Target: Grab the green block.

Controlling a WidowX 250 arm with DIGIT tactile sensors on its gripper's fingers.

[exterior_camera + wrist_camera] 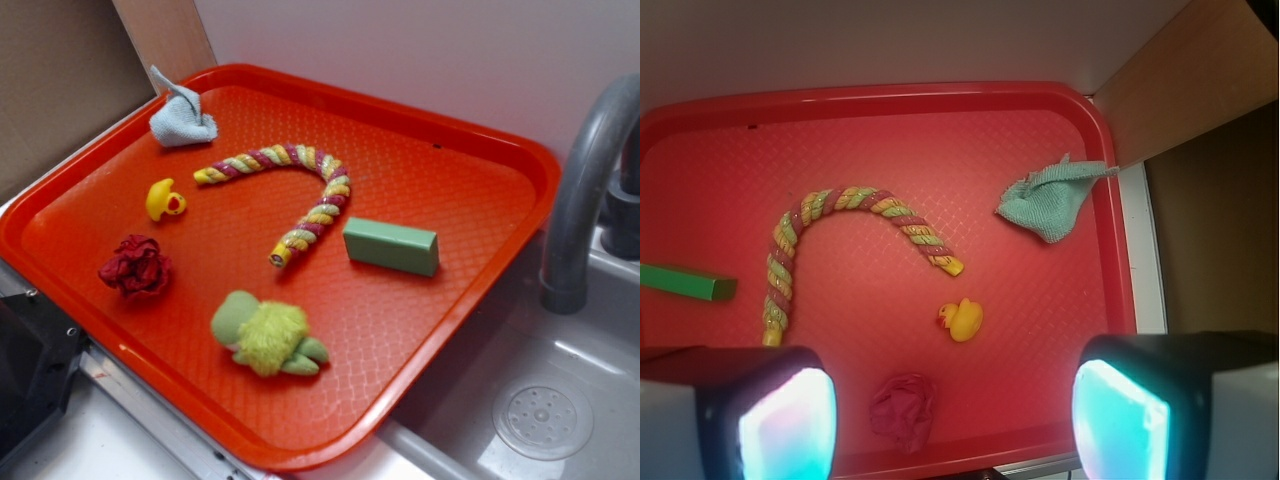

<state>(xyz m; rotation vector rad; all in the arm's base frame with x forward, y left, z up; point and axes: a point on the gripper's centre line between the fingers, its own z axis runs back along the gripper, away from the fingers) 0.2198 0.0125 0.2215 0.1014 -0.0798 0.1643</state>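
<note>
The green block (391, 246) is a sage-green bar lying flat on the right part of the orange tray (420, 160). The exterior view does not show my gripper. In the wrist view the green block (685, 282) pokes in at the left edge, far to the left of my gripper (952, 425). The gripper hangs high over the tray's (940, 140) near edge. It is open wide, and its two glowing pads (785, 425) hold nothing between them.
On the tray lie a striped rope (300, 185), a yellow duck (165, 199), a red crumpled cloth (136, 267), a yellow-green plush toy (268, 335) and a grey rag (181, 120). A grey faucet (585, 190) and a sink (540, 400) stand to the right.
</note>
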